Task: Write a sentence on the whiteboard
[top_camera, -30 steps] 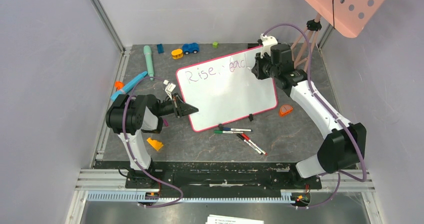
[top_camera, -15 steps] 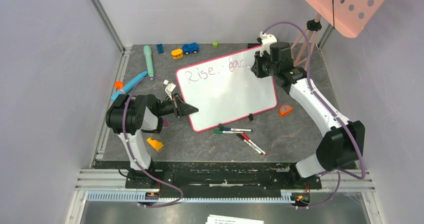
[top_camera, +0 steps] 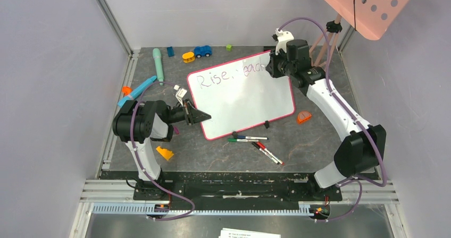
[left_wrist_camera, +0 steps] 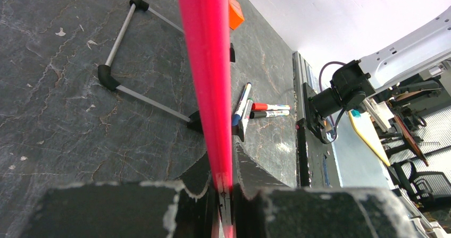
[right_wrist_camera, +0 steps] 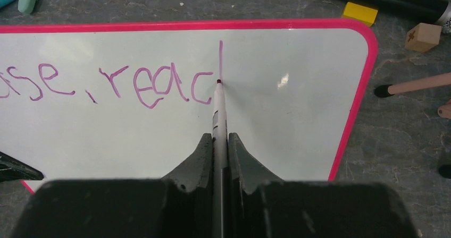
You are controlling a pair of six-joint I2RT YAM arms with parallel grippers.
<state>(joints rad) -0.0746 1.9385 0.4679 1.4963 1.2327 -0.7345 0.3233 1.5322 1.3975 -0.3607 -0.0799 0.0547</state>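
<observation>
The whiteboard [top_camera: 239, 97], white with a pink-red rim, lies tilted on the dark table. My left gripper [top_camera: 205, 117] is shut on its near left rim, which runs as a red bar [left_wrist_camera: 205, 62] between the jaws [left_wrist_camera: 222, 161]. The sentence [top_camera: 228, 74] reads "Rise, reac" in purplish ink [right_wrist_camera: 154, 86], followed by a fresh upright stroke. My right gripper [top_camera: 270, 68] is shut on a thin marker [right_wrist_camera: 219, 110] held between the jaws [right_wrist_camera: 218, 137]. The marker's tip touches the board [right_wrist_camera: 287, 121] at the foot of that stroke.
Several loose markers [top_camera: 247, 138] lie by the board's near edge, also seen from the left wrist [left_wrist_camera: 242, 108]. An orange piece [top_camera: 304, 117], a yellow wedge [top_camera: 164, 153], a teal pen [top_camera: 158, 61] and a blue car [top_camera: 202, 51] lie around. A pink perforated panel [top_camera: 367, 4] hangs at the far right.
My right gripper has moved the marker slightly toward the board's far edge and back, and more of the second word shows. The left arm and the board have stayed put.
</observation>
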